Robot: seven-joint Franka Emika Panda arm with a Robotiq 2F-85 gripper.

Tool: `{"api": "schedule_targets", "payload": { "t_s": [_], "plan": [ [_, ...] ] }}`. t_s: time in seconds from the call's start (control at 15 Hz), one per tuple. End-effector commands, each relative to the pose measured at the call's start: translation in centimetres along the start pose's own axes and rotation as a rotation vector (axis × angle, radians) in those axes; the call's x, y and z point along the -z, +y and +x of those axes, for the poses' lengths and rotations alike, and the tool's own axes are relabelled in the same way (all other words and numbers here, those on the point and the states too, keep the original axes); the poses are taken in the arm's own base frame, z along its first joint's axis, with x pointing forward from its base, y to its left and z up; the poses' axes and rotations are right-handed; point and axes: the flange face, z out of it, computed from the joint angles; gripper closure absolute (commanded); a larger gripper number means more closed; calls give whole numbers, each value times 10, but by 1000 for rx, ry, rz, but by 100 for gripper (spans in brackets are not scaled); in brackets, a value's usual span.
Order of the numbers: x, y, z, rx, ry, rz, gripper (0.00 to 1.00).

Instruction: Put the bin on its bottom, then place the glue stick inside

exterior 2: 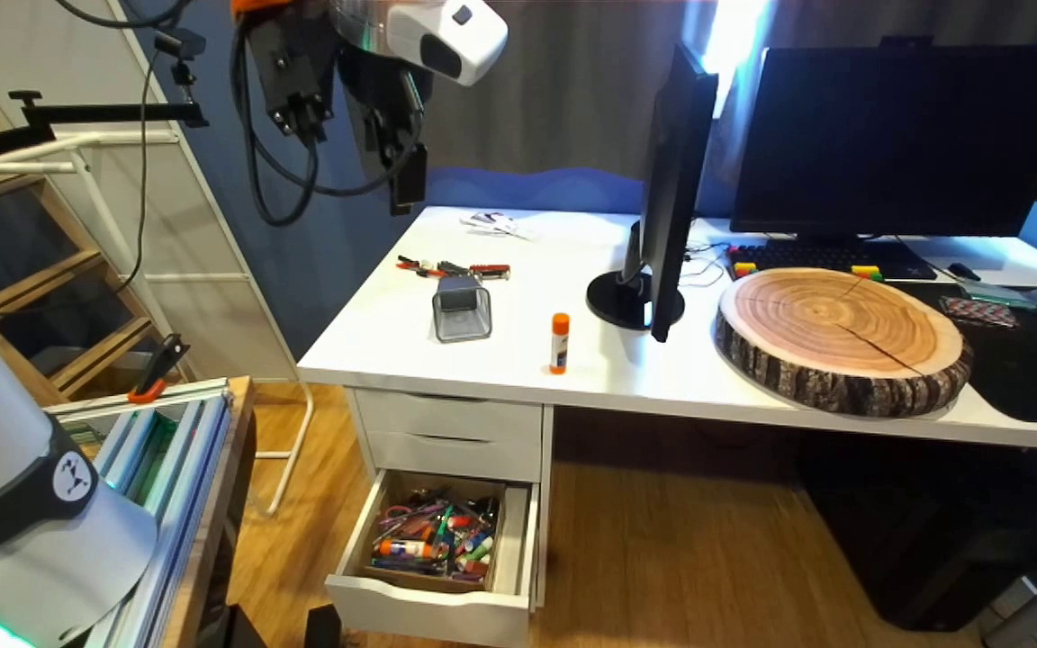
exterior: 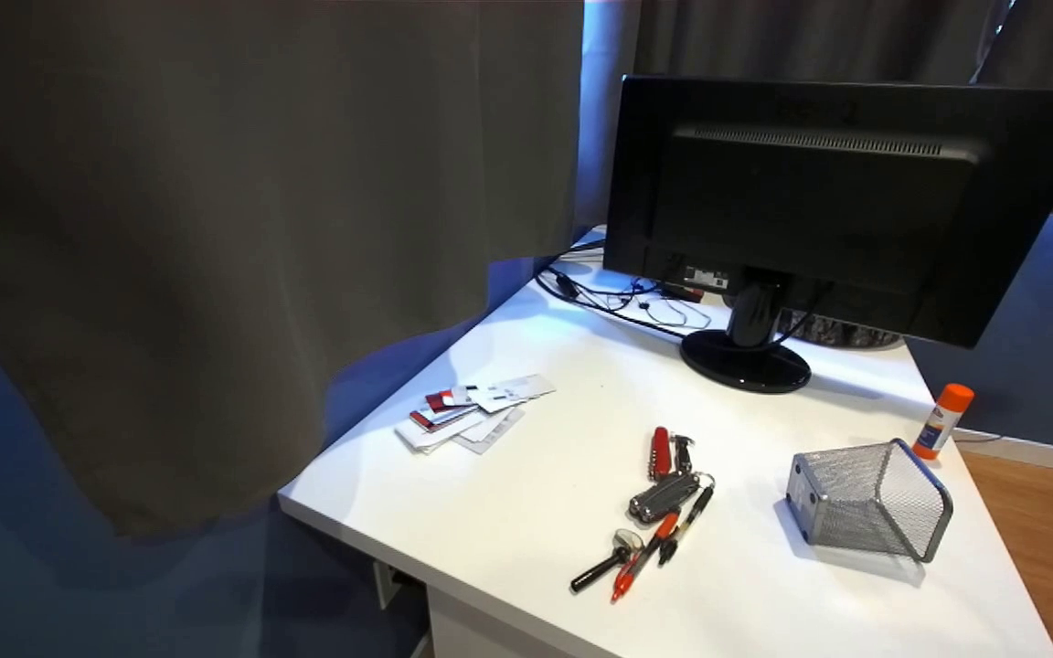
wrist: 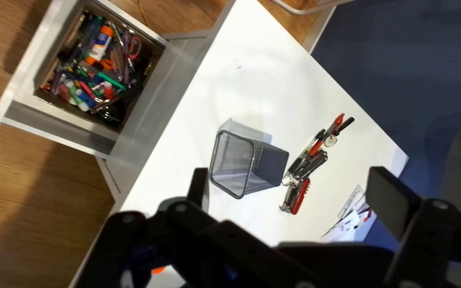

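The grey wire-mesh bin [exterior: 869,501] lies on its side on the white desk, in both exterior views [exterior 2: 462,312]. Its open mouth faces the drawer side, as the wrist view [wrist: 268,164] also shows. The glue stick [exterior: 942,422], white with an orange cap, stands upright near the desk edge, apart from the bin; it also shows in an exterior view [exterior 2: 559,346]. In the wrist view only an orange bit of it [wrist: 158,270] shows behind the gripper. My gripper [wrist: 289,182] is open and empty. In an exterior view the gripper [exterior 2: 401,175] hangs high above the desk.
Pens and a red-and-black tool [exterior: 664,503] lie beside the bin. Cards [exterior: 472,413] lie farther off. A monitor [exterior 2: 676,189] stands near the glue stick. A wood slab [exterior 2: 843,333] lies beyond it. An open drawer [exterior 2: 433,612] holds pens and another glue stick [wrist: 99,45].
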Motion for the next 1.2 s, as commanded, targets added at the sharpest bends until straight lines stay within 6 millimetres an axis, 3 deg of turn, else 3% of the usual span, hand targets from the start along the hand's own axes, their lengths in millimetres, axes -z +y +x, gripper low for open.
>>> {"api": "schedule_targets", "payload": {
  "t_s": [0.0, 0.6, 1.13],
  "plan": [
    [-54, 1, 15, 70, 67, 100, 0],
    [-173, -2, 54, 53, 105, 376, 0],
    [-238, 18, 104, 22, 61, 373, 0]
  ]
}}
